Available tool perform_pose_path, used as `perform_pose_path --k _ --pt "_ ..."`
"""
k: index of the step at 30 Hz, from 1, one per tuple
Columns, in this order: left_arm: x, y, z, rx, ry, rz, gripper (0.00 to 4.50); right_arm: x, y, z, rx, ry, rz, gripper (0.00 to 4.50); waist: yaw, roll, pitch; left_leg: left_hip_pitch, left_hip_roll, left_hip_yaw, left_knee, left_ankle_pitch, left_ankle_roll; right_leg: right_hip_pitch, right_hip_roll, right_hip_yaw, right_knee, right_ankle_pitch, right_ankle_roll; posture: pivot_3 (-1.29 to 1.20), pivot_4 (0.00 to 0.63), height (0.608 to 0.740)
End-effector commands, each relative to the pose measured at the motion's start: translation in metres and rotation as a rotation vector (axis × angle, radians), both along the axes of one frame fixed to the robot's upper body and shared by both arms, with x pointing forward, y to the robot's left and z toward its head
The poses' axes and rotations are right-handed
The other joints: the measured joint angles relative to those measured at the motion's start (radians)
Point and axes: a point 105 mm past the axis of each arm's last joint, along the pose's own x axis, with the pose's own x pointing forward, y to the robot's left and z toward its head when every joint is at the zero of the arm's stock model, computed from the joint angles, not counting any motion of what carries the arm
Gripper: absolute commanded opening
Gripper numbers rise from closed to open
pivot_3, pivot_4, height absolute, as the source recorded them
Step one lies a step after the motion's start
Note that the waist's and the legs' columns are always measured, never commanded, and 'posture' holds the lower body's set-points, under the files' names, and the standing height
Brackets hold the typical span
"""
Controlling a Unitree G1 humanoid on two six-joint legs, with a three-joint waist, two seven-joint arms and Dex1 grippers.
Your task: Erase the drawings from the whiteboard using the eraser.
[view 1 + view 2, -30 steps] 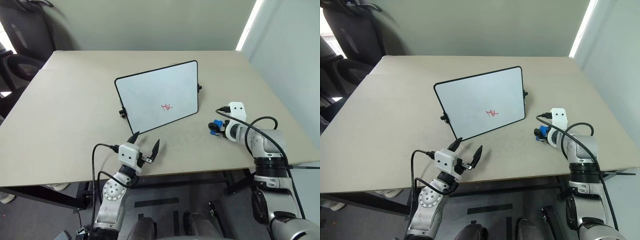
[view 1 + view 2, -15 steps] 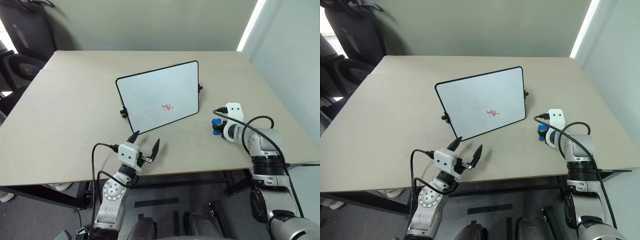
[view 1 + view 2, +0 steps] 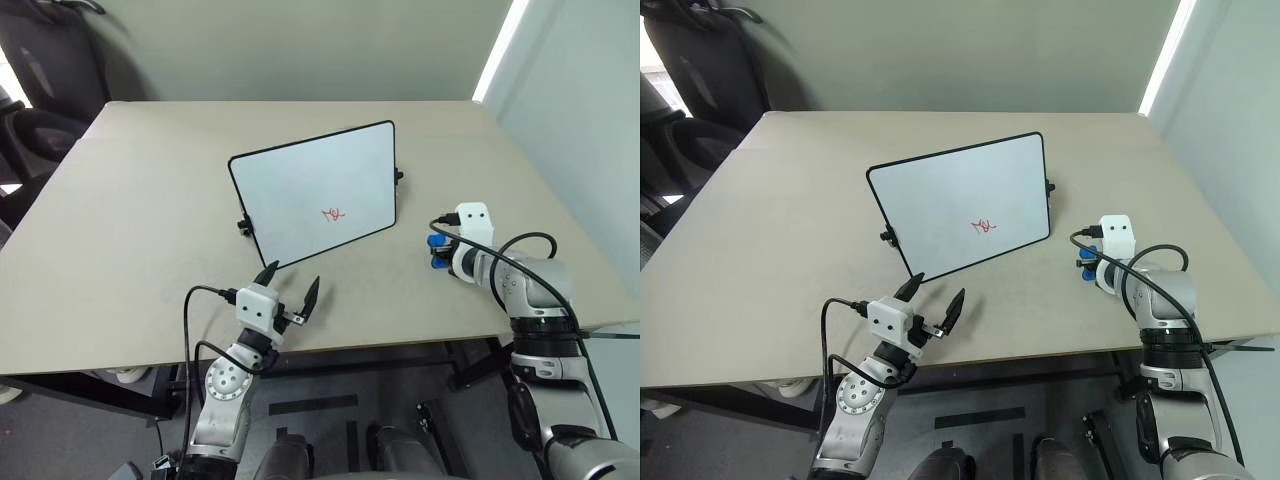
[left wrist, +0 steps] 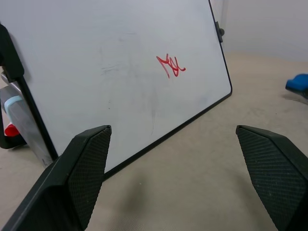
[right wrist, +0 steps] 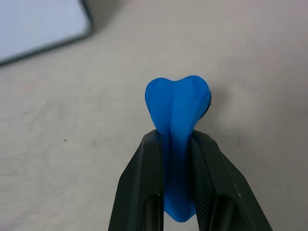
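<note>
While the right gripper [image 5: 177, 144] was clamped on the eraser [image 5: 178, 103] and the left gripper [image 3: 291, 283] gaped empty, the drawings [image 3: 333, 213] were intact on the whiteboard [image 3: 300, 180] — erasing not yet begun.

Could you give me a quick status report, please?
Right tool shut on eraser. Left tool open, idle. Red scribble unerased on whiteboard. Path clear.

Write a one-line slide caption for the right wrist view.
Right hand pinching the small soft blue eraser over the beige tabletop, a corner of the black-framed whiteboard nearby.
</note>
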Motion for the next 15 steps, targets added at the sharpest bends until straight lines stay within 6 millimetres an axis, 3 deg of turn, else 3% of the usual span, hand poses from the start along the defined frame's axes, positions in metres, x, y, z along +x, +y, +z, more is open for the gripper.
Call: perform_pose_path --k 1,6,15 --pt "0.001 0.000 0.011 -0.008 -0.043 -0.005 4.50 -0.005 0.031 0.039 0.050 -0.145 0.156 0.71 0.000 0.000 0.000 0.000 0.000 0.000 0.000 0.000 0.000 0.000 0.000 0.000 0.000 0.000 0.000 0.00 0.150 0.740" --pt "0.002 0.000 0.011 -0.010 -0.041 -0.007 4.50 -0.013 0.078 0.051 0.071 -0.191 0.325 0.71 -0.003 0.000 0.000 0.004 0.000 0.000 0.000 0.000 0.000 0.000 0.002 0.001 -0.001 0.000 0.000 0.00 0.150 0.740" --pt "0.007 0.005 0.011 -0.009 -0.036 -0.008 4.50 0.002 0.120 0.057 0.081 -0.246 0.400 0.71 -0.002 -0.001 0.000 0.004 0.001 -0.001 0.000 0.000 0.001 -0.002 0.002 0.000 0.000 0.000 -0.001 0.00 0.150 0.740"
